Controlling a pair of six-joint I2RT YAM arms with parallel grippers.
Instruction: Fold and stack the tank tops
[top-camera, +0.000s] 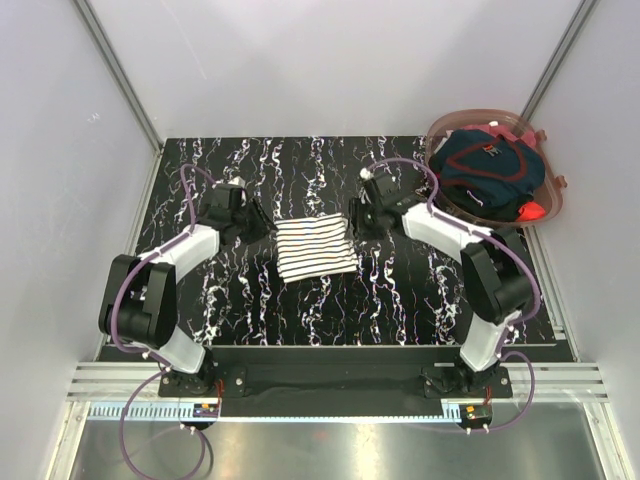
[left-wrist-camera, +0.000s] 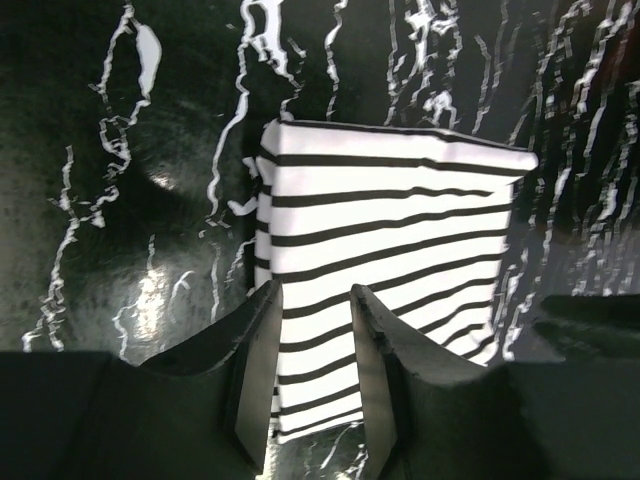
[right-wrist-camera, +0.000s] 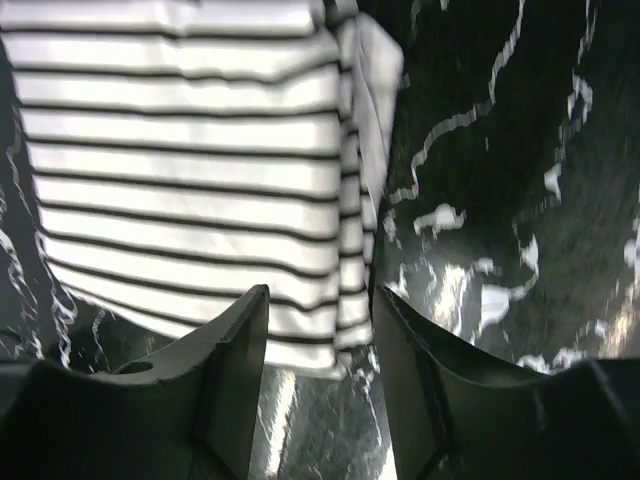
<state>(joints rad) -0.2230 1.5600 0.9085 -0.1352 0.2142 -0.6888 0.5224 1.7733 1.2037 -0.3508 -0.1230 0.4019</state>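
Reading across your marbled table (top-camera: 400, 300): the left gripper (top-camera: 263, 224) sits at the folded striped top's (top-camera: 315, 248) ten o'clock corner, fingers narrowly parted and empty. The right gripper (top-camera: 356, 220) sits at its two o'clock corner, parted likewise. Both arms bend inward, elbows out. The navy top (top-camera: 485, 168) lies in the basket (top-camera: 505, 118) at the table's two o'clock.

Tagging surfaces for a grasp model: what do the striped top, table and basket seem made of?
Striped top: soft matte cloth, creased at its folds. Table: glossy black marble-look surface, glare spots; material unclear. Basket: probably plastic, pinkish see-through rim.
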